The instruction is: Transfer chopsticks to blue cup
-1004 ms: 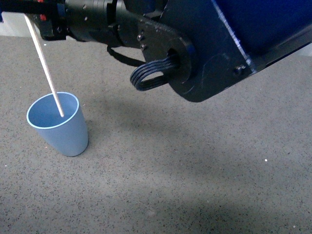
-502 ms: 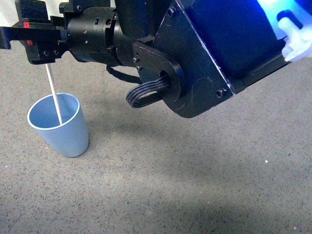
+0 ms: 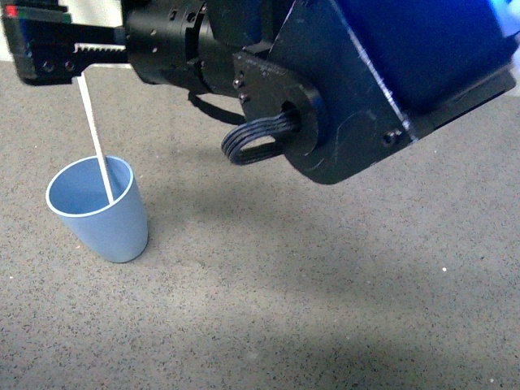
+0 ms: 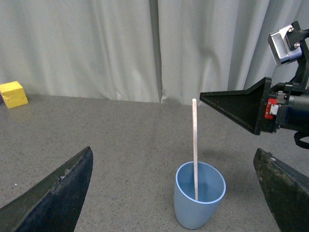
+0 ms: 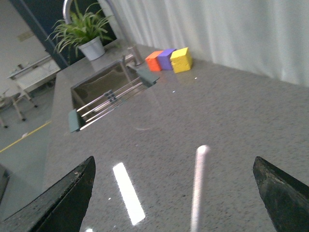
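The blue cup point(image 3: 101, 219) stands upright on the grey counter at the left. The chopstick point(image 3: 95, 142), one thin pale stick, stands in it with its lower end inside, leaning toward the far left. My right gripper point(image 3: 36, 49) hangs open beside the stick's top end, and the right wrist view shows the blurred stick point(image 5: 198, 183) between its spread jaws point(image 5: 174, 159) without contact. My left gripper point(image 4: 173, 154) is open and empty, facing the cup point(image 4: 198, 203) and stick point(image 4: 195, 145) from a short way off. The right gripper's fingers point(image 4: 241, 108) show beside the stick's top.
My right arm with a looped black cable point(image 3: 256, 134) crosses the top of the front view. A yellow cube point(image 4: 13, 93) lies by the grey curtain. The right wrist view shows a sink point(image 5: 104, 87), a potted plant point(image 5: 87, 34) and coloured cubes point(image 5: 169, 59).
The stick has sunk lower into the cup and stands less tilted than a second ago. The right gripper has opened beside its top and no longer holds it.
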Controlling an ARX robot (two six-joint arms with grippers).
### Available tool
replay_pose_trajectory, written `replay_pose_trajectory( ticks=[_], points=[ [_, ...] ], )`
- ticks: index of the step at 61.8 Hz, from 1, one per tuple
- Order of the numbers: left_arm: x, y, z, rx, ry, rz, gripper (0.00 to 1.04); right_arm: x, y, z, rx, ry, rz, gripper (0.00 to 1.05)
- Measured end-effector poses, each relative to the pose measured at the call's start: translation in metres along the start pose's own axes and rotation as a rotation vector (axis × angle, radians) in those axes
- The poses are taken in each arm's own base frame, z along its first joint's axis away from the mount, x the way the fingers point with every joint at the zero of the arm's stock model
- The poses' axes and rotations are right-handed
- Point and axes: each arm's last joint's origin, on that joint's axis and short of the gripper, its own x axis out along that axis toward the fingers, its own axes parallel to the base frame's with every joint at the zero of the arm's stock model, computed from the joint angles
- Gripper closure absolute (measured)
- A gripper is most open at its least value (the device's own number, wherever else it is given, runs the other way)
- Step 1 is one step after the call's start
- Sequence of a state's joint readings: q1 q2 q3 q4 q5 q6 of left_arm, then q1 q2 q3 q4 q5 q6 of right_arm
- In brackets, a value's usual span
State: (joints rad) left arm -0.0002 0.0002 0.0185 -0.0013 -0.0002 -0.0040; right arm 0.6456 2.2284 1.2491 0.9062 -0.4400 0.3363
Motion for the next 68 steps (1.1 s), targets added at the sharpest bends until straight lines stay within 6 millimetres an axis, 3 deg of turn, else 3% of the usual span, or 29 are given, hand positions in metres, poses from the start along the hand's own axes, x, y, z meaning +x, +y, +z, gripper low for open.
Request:
replay_pose_trajectory(
  ticks=[22, 38, 50, 59, 68],
  points=[
    [0.000, 0.000, 0.000, 0.000, 0.000, 0.000, 0.07, -0.064, -0.058, 0.019, 0.033, 0.004, -0.393, 0.09],
    [0.000, 0.000, 0.000, 0.000, 0.000, 0.000, 0.07, -0.142, -0.078, 0.026, -0.044, 0.018, -0.726, 0.09],
    [0.000, 0.000, 0.000, 0.000, 0.000, 0.000, 0.07, -0.202, -0.070, 0.030, -0.138, -0.031, -0.895, 0.09],
    [0.000, 0.000, 0.000, 0.000, 0.000, 0.000, 0.07, -0.244, -0.049, 0.028, -0.159, -0.036, -0.956, 0.09],
    [0.000, 0.000, 0.000, 0.000, 0.000, 0.000, 0.07, -0.268, -0.020, 0.020, -0.161, -0.012, -0.964, 0.09]
  ],
)
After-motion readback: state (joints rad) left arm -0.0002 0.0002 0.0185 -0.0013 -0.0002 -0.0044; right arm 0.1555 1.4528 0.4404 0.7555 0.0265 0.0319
